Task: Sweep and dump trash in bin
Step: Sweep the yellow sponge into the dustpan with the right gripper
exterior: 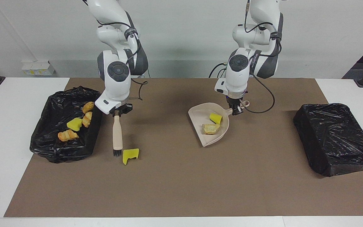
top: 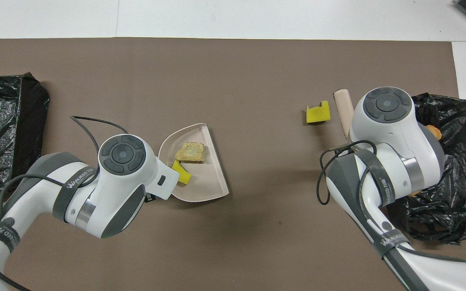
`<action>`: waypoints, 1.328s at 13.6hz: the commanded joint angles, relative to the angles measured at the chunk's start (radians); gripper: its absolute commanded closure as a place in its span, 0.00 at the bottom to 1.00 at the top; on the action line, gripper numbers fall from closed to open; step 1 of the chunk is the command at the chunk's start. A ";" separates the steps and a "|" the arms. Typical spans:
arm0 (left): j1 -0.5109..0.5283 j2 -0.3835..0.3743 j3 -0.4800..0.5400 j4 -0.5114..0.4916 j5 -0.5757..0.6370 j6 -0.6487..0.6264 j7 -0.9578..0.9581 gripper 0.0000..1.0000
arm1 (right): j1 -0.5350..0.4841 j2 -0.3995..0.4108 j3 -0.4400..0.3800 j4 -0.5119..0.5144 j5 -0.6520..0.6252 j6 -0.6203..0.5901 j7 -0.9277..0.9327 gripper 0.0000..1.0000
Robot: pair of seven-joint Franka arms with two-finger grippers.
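Observation:
My right gripper point(exterior: 117, 111) is shut on the handle of the beige hand brush point(exterior: 117, 134) point(top: 343, 107). The brush hangs bristles-down, and its bristles stand right beside a loose bright yellow sponge scrap point(exterior: 130, 155) point(top: 318, 113) on the brown mat. Over the middle of the mat, my left gripper point(exterior: 236, 109) is shut on the handle of the beige dustpan point(exterior: 200, 113) point(top: 204, 190). The pan carries two pieces of trash: a yellow sponge chunk point(exterior: 215, 118) point(top: 182, 177) and a beige lump point(exterior: 210, 128) point(top: 190, 151). The open bin point(exterior: 58, 154) point(top: 455, 210), lined with a black bag, holds several scraps.
The open bin sits at the right arm's end of the table, beside the brush. A second black-bagged box point(exterior: 336, 137) point(top: 2, 129) lies at the left arm's end. The brown mat point(exterior: 181, 189) covers most of the white table.

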 commanded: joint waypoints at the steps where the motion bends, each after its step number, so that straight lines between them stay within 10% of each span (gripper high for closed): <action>1: 0.011 0.071 -0.007 0.101 -0.016 -0.052 -0.015 1.00 | -0.031 0.128 0.015 0.117 -0.093 0.007 -0.023 1.00; 7: 0.011 0.073 -0.006 0.097 -0.016 -0.036 -0.041 1.00 | 0.050 0.184 0.027 0.099 -0.043 0.005 -0.037 1.00; 18: -0.016 0.051 -0.008 0.049 -0.013 -0.035 -0.086 1.00 | 0.297 0.162 0.027 0.080 0.412 0.035 -0.035 1.00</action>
